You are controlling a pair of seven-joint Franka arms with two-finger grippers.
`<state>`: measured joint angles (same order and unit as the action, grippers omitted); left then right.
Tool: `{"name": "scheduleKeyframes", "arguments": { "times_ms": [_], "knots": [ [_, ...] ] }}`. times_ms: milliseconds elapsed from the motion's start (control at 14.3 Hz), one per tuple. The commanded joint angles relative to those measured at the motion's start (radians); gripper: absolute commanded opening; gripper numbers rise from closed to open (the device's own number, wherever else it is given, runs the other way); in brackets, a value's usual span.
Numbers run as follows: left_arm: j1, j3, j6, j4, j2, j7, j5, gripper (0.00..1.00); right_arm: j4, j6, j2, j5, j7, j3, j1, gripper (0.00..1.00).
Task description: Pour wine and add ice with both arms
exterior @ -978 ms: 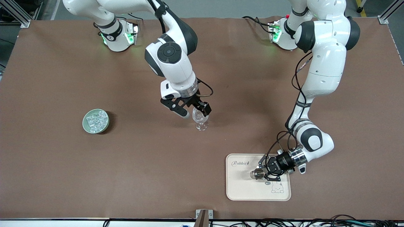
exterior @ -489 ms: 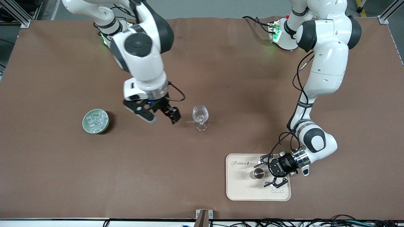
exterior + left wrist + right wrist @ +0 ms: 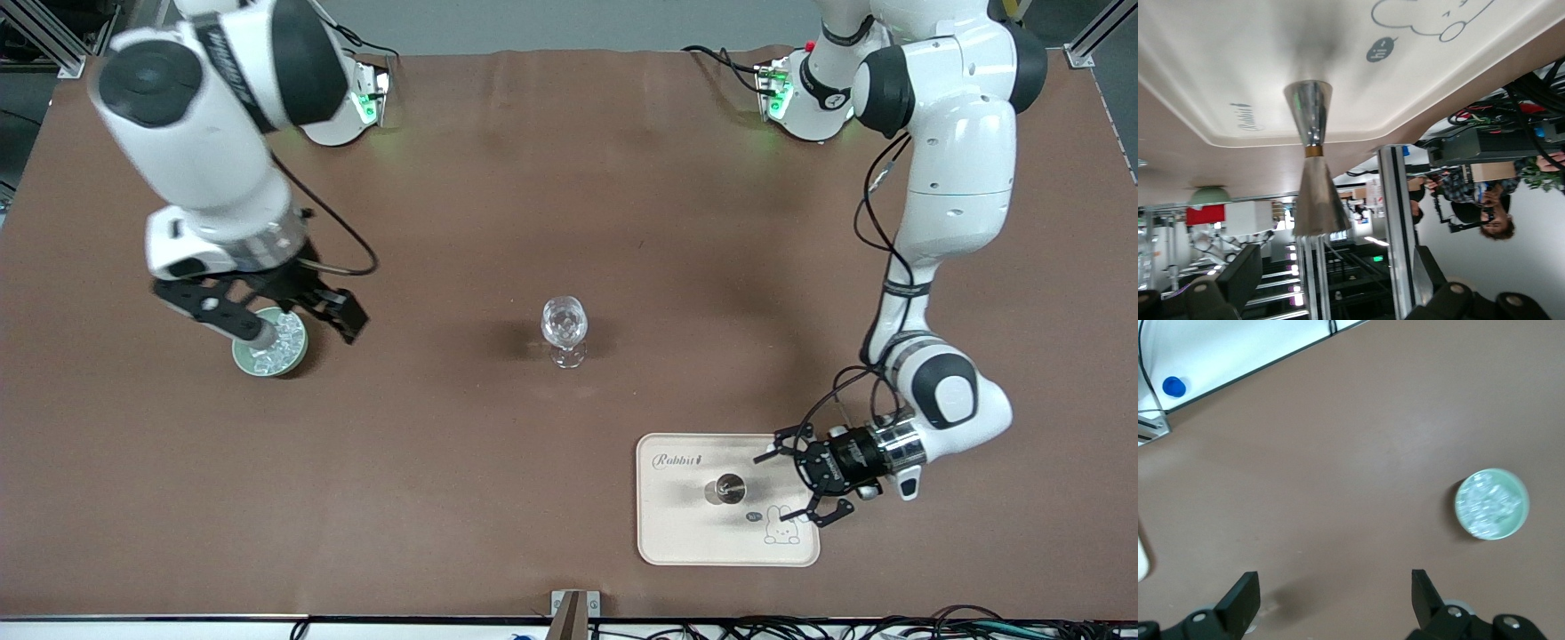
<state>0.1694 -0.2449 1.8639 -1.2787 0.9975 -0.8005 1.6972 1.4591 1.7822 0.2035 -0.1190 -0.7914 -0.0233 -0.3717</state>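
We see the right tool (image 3: 293,324) hanging over the small green bowl (image 3: 242,357) toward the right arm's end of the desk (image 3: 569,222), its fingers spread wide and empty; the ice (image 3: 274,348) sits heaped in that bowl as glinting clear cubes. The stemmed wine glass (image 3: 564,331) stands upright near the middle of the desk, well apart from the bowl, and it looks to hold something clear, though we cannot say what. The left tool (image 3: 811,484) lies low over the edge of the cream rabbit-print tray (image 3: 676,542), fingers apart, just beside the steel jigger (image 3: 727,489) that stands upright on the tray, touching nothing. In the left wrist view the jigger (image 3: 1313,160) shows as a double cone pinched at a narrow waist. We judge the ice to be light, hard and slick, so a cube should be pinched squarely across two flat faces, taken from the top of the heap, with a gentle squeeze lest it shoot out. The glass is thin, fragile and top-heavy, so anything dropped in should be released low over its rim.
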Motion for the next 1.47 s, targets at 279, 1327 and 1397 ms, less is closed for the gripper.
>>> {"name": "scheduleKeyframes", "arguments": {
  "times_ms": [279, 1327, 1397],
  "knots": [
    [0.001, -0.099, -0.140, -0.042, -0.134, 0.035, -0.340, 1.00, 0.032, -0.174, -0.165, 0.061, 0.441, 0.108, 0.350, 1.00],
    [-0.024, 0.071, -0.100, 0.036, -0.459, 0.382, -1.318, 1.00, 0.012, -0.280, -0.220, 0.101, 0.736, 0.045, 0.467, 1.00],
    [-0.028, 0.094, -0.101, 0.035, -0.482, 0.380, -1.365, 1.00, 0.012, -0.280, -0.220, 0.099, 0.738, 0.045, 0.467, 1.00]
  ]
}}
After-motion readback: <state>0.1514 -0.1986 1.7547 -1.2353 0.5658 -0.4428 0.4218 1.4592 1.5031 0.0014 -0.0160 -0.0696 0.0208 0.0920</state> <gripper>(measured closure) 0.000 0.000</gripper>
